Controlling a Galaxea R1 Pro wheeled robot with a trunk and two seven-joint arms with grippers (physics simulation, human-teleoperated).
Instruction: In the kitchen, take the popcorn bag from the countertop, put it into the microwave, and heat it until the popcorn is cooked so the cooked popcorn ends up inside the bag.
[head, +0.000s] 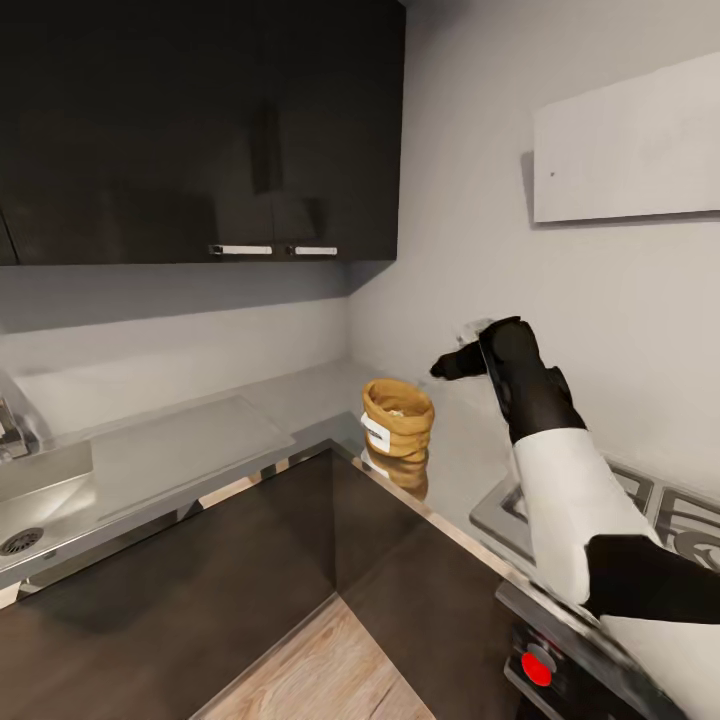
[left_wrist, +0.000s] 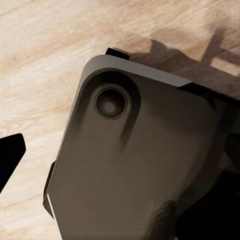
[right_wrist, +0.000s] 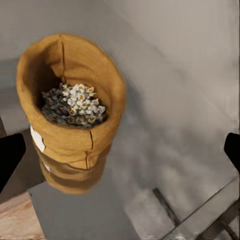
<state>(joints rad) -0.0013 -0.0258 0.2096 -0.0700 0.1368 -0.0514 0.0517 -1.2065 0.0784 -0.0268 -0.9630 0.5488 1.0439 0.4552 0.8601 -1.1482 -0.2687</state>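
A: Position of the popcorn bag (head: 397, 418)?

B: It is seen upright on the countertop (head: 300, 395), near the inner corner where the two runs of worktop meet, close to the front edge. A white label is carried on its side, and its reflection is thrown onto the glossy steel beneath. In the right wrist view the bag (right_wrist: 75, 110) is looked into from above; the popcorn (right_wrist: 75, 104) is noted as a heap of small whitish-yellow kernels low inside, well under the rolled rim.

A: Right gripper?

B: The right gripper (head: 455, 362) is held in the air above the counter, just beside the bag on the wall side and a little higher than its rim. No contact with the bag is seen. In the wrist view the two dark fingertips (right_wrist: 10, 157) are found at opposite edges, spread wide, with the bag between and beyond them; nothing is held.

A: Left gripper?

B: One dark fingertip (left_wrist: 11, 152) is seen over wood-plank floor (left_wrist: 40, 55) in the left wrist view, next to a grey part of the robot's body (left_wrist: 135, 170). Whether the jaws are apart or together cannot be told.

A: Surroundings?

B: Dark glossy wall cabinets (head: 200, 130) are recorded above the counter, a sink (head: 40, 500) at the left end, a gas hob (head: 650, 510) under the right forearm, and a red knob (head: 537, 668) on the appliance front below it.
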